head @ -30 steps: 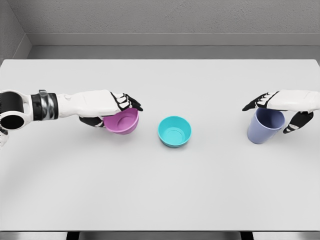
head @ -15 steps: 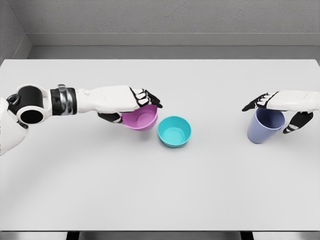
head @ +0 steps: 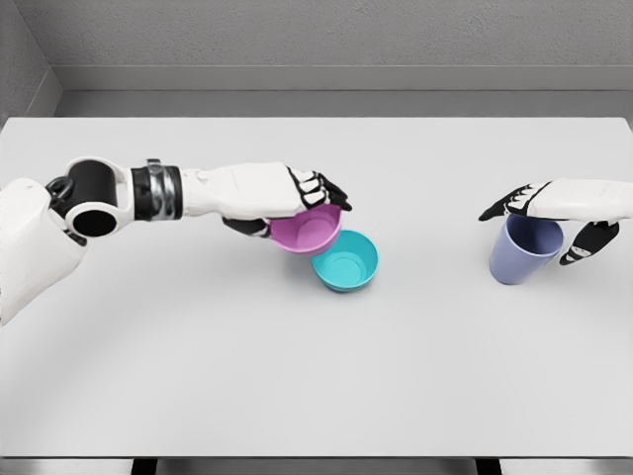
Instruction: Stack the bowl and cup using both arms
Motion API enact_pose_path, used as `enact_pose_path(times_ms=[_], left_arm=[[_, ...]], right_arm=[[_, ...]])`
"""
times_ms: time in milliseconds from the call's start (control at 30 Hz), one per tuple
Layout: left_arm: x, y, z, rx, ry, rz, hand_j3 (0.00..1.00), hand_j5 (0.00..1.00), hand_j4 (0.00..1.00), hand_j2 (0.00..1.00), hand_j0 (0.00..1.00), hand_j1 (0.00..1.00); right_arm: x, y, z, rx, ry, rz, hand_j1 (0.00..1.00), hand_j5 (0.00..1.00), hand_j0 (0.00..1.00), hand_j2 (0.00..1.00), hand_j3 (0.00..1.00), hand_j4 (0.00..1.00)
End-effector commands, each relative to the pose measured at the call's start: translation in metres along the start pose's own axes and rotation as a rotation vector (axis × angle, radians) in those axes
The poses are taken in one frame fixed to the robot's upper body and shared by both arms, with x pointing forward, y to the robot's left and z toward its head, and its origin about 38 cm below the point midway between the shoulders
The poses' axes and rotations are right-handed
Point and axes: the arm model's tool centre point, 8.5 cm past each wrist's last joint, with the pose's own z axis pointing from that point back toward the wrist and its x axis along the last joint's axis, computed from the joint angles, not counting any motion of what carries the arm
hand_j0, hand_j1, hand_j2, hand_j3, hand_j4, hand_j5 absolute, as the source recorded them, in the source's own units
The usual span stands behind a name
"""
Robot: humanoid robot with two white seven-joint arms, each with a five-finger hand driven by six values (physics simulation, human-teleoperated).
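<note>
A white table point(head: 316, 376) is seen from the head view, with grey walls behind its far edge. The left arm is extended from the left edge of the picture across the table toward the middle. The left hand point(head: 282, 193) is closed on a pink bowl point(head: 308, 232): the fingers are laid over the far-right part of the rim and the thumb is tucked beneath the bowl's wall. The pink bowl is held tilted, its opening turned partly toward the right, and appears to be lifted off the table surface. Its right edge overlaps the upper-left rim of a teal bowl point(head: 346, 262); whether the two bowls are touching cannot be told from this view. The teal bowl is set upright on the table near the middle, its inside visible. Well apart from both bowls, toward the right edge of the table, a lilac cup point(head: 524, 252) is observed, tilted slightly with its opening toward the upper right. The right hand point(head: 559, 203) is closed on the cup: the dark-tipped fingers are curved over the rim from above and the thumb is placed against the right side of the cup. Whether the cup's base is in contact with the table cannot be confirmed.
</note>
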Motion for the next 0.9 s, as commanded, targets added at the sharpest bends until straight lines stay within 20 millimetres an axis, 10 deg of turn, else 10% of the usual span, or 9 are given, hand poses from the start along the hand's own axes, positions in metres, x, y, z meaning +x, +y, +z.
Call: enact_pose_path(times_ms=[0,867], left_arm=[[0.003,-0.003,-0.006,-0.005,-0.014,0.010,0.51,0.51,0.51,0.51,0.51,0.51],[0.005,0.001,-0.051,-0.038,-0.031,-0.031,0.52,0.52,0.52,0.52,0.52,0.52]], right_arm=[[0.000,0.000,0.000,-0.004,0.001,-0.006,1.00,1.00,1.00,1.00,1.00,1.00],[-0.001,0.000,0.001,-0.004,0.002,-0.006,1.00,1.00,1.00,1.00,1.00,1.00]])
